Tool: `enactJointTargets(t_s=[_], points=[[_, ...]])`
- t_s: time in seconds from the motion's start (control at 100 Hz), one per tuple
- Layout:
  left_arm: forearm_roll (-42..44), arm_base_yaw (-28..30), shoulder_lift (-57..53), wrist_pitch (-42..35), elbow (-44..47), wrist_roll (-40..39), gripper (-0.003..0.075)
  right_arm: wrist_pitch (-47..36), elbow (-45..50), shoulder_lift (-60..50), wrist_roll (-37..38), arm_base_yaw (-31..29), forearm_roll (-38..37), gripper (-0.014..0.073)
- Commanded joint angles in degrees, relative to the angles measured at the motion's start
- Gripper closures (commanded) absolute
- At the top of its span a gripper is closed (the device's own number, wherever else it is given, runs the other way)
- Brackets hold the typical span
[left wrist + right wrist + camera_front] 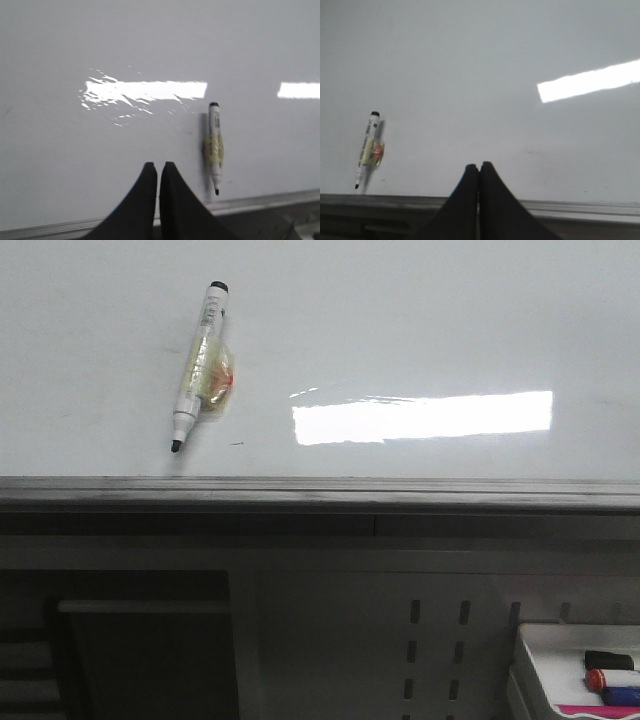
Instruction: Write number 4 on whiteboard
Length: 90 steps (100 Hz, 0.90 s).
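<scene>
1. Front: whiteboard [420, 330] lies flat, no 4 drawn on it. Uncapped marker [198, 365] lies on it near the front edge, left side, tip toward that edge. Marker tray [535, 660] below at right.
2. Left wrist: left gripper [158, 172] fingers pressed together, empty; marker [215, 147] beside it, apart.
3. Right wrist: right gripper [479, 172] closed, empty; marker [367, 150] well apart.

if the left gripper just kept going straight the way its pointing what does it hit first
Probably bare whiteboard. The left gripper, fingers together, points at blank white surface, with the marker lying off to one side of that line. No number 4 is drawn yet. Depth is hard to judge here.
</scene>
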Motion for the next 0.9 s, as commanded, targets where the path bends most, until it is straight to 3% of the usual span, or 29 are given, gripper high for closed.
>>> enactJointTargets(t_s=[0.0,0.11,0.18,0.23,0.35,0.4,0.46,0.53,0.66,0.78,0.89], points=[[3.66,-3.88,3.59,-2.34,-3.05,0.53,0.0740,-1.52,-1.90,-0.25,-1.99,0.85,-0.04,0.0636],[1.04,-6.50,7.39,-6.09,-3.26,0.43,0.0736,0.62,-2.76,-0.14,-2.89,2.12,-0.46,0.0636],[1.05,-7.11,10.80,-5.58,-3.82,0.43,0.0686,3.04,-4.29,-0.03,-6.87,2.59,-0.46,0.0616],[2.07,-7.69,13.68,-3.57,-4.72,0.53,0.0593,4.38,-5.64,0.76,-8.58,2.70,-0.46,0.0570],[2.96,-11.41,20.56,-3.66,-6.60,0.53,0.0248,6.03,-8.83,4.92,-9.07,2.70,-0.46,0.0376],[4.30,-13.54,23.71,-3.49,-7.76,0.53,0.0170,6.70,-10.17,7.92,-9.07,2.70,-0.46,0.0290],[5.09,-15.72,27.92,-3.49,-9.38,0.53,0.0169,8.08,-12.20,11.31,-9.07,2.70,-0.46,0.0204],[5.85,-18.09,32.78,-4.17,-11.07,0.53,0.0217,8.99,-14.51,15.33,-9.07,2.97,-0.46,0.0166],[3.56,-20.17,41.27,-8.18,-13.89,0.53,0.0281,7.15,-18.23,20.36,-9.07,4.25,-0.46,0.0167],[-3.02,-20.43,48.36,-9.61,-17.10,0.53,0.0282,6.61,-20.32,24.14,-9.07,4.25,-0.46,0.0167],[-3.62,-20.43,53.89,-9.50,-20.11,0.53,0.0282,6.37,-20.55,26.11,-9.07,4.25,-0.46,0.0167]])
